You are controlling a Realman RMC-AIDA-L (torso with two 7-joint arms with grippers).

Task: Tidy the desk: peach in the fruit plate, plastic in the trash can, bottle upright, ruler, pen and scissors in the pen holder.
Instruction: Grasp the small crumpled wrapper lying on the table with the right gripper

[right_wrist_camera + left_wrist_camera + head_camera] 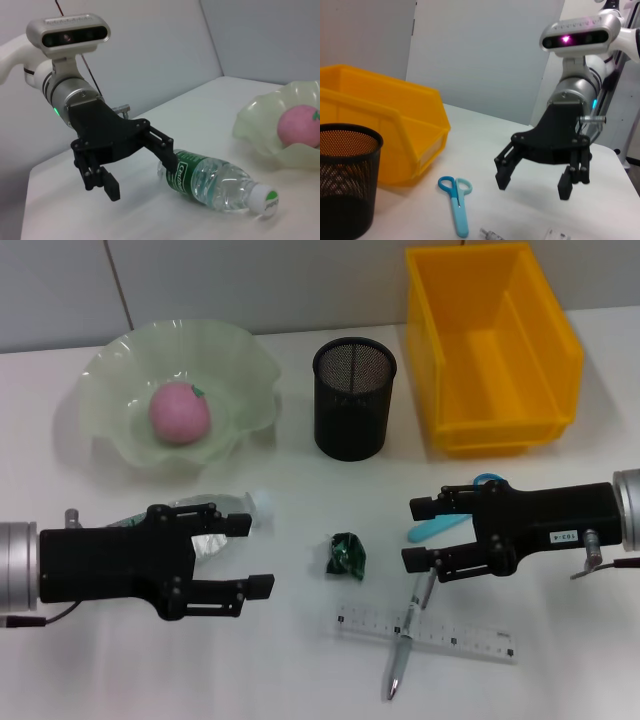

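A pink peach [180, 412] lies in the pale green fruit plate [110, 390]. The clear bottle [235, 506] lies on its side under my open left gripper [255, 555]; in the right wrist view the bottle [220, 182] lies right beside that gripper [140, 175]. A crumpled green plastic [347, 555] lies mid-table. My right gripper [412, 533] hangs open over the blue scissors [440, 525], seen clearly as scissors [456, 202] in the left wrist view. The pen [405, 650] lies across the clear ruler [450, 635]. The black mesh pen holder [353, 400] stands behind.
A yellow bin [490, 340], serving as the trash can, stands at the back right beside the pen holder. A pale wall closes off the table's far edge. Bare white tabletop lies between the two grippers around the plastic.
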